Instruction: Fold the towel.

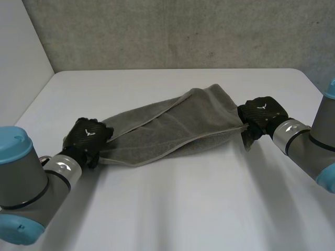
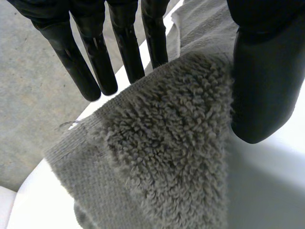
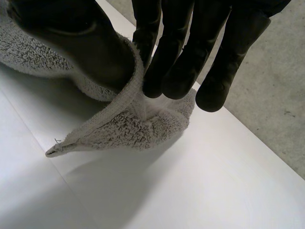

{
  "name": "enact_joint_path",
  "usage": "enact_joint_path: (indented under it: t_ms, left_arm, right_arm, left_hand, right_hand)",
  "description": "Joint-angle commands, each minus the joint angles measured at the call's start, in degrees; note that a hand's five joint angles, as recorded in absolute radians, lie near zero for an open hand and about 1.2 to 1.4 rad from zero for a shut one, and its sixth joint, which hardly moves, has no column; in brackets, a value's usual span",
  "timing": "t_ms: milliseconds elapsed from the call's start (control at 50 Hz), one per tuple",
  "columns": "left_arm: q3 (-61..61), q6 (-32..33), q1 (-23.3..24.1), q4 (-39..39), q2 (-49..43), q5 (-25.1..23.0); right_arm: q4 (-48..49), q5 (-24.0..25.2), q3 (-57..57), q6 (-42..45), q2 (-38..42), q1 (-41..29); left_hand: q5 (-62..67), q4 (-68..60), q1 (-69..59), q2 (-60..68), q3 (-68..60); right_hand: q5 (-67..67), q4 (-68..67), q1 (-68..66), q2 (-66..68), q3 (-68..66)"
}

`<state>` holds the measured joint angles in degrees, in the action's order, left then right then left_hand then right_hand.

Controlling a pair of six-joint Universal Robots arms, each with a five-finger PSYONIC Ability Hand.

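A grey terry towel [image 1: 172,128] lies folded lengthwise across the white table [image 1: 183,209], stretched between my two hands. My left hand [image 1: 86,134] is at the towel's left end. In the left wrist view its fingers [image 2: 95,62] are straight and stand apart from the thumb [image 2: 264,71], and the towel's end [image 2: 167,143] rises loosely between them without being pinched. My right hand [image 1: 261,112] is at the towel's right end. There the thumb [image 3: 81,43] and the curled fingers [image 3: 176,62] pinch the towel's corner [image 3: 124,129] just above the table.
A rough grey wall [image 1: 172,31] runs behind the table's far edge. Bare white table [image 3: 167,191] stretches in front of the towel, between my two arms. A white wall shows past the table's left edge.
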<state>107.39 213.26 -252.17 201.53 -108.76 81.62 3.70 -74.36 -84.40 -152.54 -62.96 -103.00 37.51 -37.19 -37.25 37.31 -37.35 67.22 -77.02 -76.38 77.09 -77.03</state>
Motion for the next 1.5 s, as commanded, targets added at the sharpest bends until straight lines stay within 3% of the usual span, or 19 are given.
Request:
enact_joint_path:
  t_ms: [20, 40, 80, 140, 260, 420, 520, 660, 760, 1020, 1120, 1180, 1220, 1240, 1280, 1340, 1360, 1440, 1500]
  left_arm:
    - [0.4, 0.3, 1.1, 0.6, -0.4, 0.2]
    - [0.4, 0.3, 1.1, 0.6, -0.4, 0.2]
    - [-0.3, 0.6, 1.0, 0.4, -1.0, 0.9]
    - [-1.0, 1.5, 0.5, 0.1, -1.9, 1.2]
    - [-1.7, 3.6, 0.0, 0.0, 0.7, 1.3]
    - [-5.8, -0.7, -0.5, 0.2, 15.9, 1.3]
    - [-10.7, -7.9, -1.8, -3.1, 25.2, 0.7]
    - [-14.8, -8.1, -4.9, -10.4, 27.6, 0.5]
    - [-16.7, -8.0, -5.2, -13.0, 25.5, 0.2]
    - [-28.7, -1.0, -4.9, -13.3, -3.8, 0.8]
    - [-41.0, 6.5, -4.0, -11.5, -13.6, 0.7]
    - [-44.2, 6.7, -3.9, -9.6, -14.6, 0.8]
    - [-48.3, 5.3, -3.5, -3.5, -14.7, 0.7]
    - [-48.3, 5.3, -3.5, -3.4, -14.7, 0.6]
    - [-49.6, 0.6, -2.7, 4.5, -12.5, 0.6]
    - [-49.4, -3.3, -2.3, 8.4, -10.1, 0.6]
    - [-49.3, -7.8, -2.3, 11.3, -8.1, 0.6]
    - [-48.2, -20.7, -3.2, 12.2, -3.6, 0.4]
    - [-47.3, -23.6, -3.5, 9.4, -3.6, 0.0]
  right_arm:
    - [0.1, -0.1, 0.0, 0.1, 0.2, 0.2]
    - [0.1, -0.1, 0.0, 0.1, 0.2, 0.2]
    - [0.1, -0.4, 0.0, 0.3, 0.1, 0.9]
    - [0.0, -1.0, 0.5, 0.6, -0.4, 1.7]
    - [-0.5, -1.0, 1.2, 1.2, -4.5, 2.1]
    - [-2.5, -0.5, 3.4, 4.4, -18.1, 3.3]
    - [-13.9, 0.9, 9.6, 5.1, -25.6, 4.8]
    - [-22.1, 3.2, 15.3, 7.6, -28.4, 7.3]
    - [-24.4, 4.0, 18.4, 8.1, -27.5, 9.1]
    - [-25.2, 0.4, 25.6, 17.5, -6.4, 4.3]
    - [-17.9, -5.0, 34.4, 18.9, 4.7, 1.1]
    - [-13.3, -6.2, 36.5, 19.0, 6.4, 0.6]
    - [0.3, -7.6, 38.0, 18.7, 6.7, 0.2]
    - [0.3, -7.6, 38.0, 18.7, 6.7, 0.2]
    - [15.6, -7.8, 35.9, 18.3, 5.7, -0.1]
    - [22.0, -7.8, 34.4, 18.1, 4.3, 0.0]
    - [25.9, -7.6, 32.8, 17.8, 2.2, 0.0]
    - [26.4, -7.6, 29.8, 14.2, -3.0, -0.3]
    - [21.9, -7.5, 28.7, 10.9, -4.1, -0.3]
  left_hand:
    - [1.5, -11.8, -11.8, 11.7, -11.7]
    - [1.6, -11.9, -11.8, 11.8, -11.7]
    - [19.5, -29.8, -29.7, 29.6, -29.6]
    - [32.5, -42.8, -42.7, 42.7, -42.6]
    - [32.5, -42.8, -42.7, 42.7, -42.6]
    - [32.5, -42.8, -42.7, 42.7, -42.6]
    - [32.5, -42.8, -42.7, 42.7, -42.6]
    - [32.5, -42.8, -42.7, 42.7, -42.6]
    - [32.5, -42.8, -42.7, 42.7, -42.6]
    - [32.5, -42.8, -42.7, 42.7, -42.6]
    - [32.5, -42.8, -42.7, 42.7, -42.6]
    - [32.5, -42.8, -42.7, 42.7, -42.6]
    - [32.5, -42.8, -42.7, 42.7, -42.6]
    - [32.5, -42.8, -42.7, 42.7, -42.6]
    - [32.5, -42.8, -42.7, 42.7, -42.6]
    - [32.5, -42.8, -42.7, 42.7, -42.6]
    - [32.5, -42.8, -42.7, 42.7, -42.6]
    - [32.5, -42.8, -42.7, 42.7, -42.6]
    - [32.5, -42.8, -42.7, 42.7, -42.6]
  right_hand:
    - [2.8, -3.0, -3.6, 2.9, -3.0]
    - [2.8, -3.0, -3.6, 2.9, -3.0]
    - [2.8, -3.0, -3.6, 2.9, -3.0]
    - [2.8, -3.0, -3.6, 2.9, -3.0]
    - [2.8, -3.0, -3.6, 2.9, -3.0]
    - [2.8, -3.0, -3.6, 2.9, -3.0]
    - [2.8, -3.0, -3.6, 2.9, -3.0]
    - [2.8, -3.0, -3.6, 2.9, -3.0]
    - [2.8, -3.0, -3.6, 2.9, -3.0]
    - [2.8, -3.0, -3.6, 2.9, -3.0]
    - [2.8, -3.0, -3.6, 2.9, -3.0]
    - [2.8, -3.0, -3.6, 2.9, -3.0]
    - [2.8, -3.0, -3.6, 2.9, -3.0]
    - [2.8, -3.0, -3.6, 2.9, -3.0]
    - [2.8, -3.0, -3.6, 2.9, -3.0]
    - [2.8, -3.0, -3.6, 2.9, -3.0]
    - [2.8, -3.0, -3.6, 2.9, -3.0]
    - [2.8, -3.0, -3.6, 2.9, -3.0]
    - [2.8, -3.0, -3.6, 2.9, -3.0]
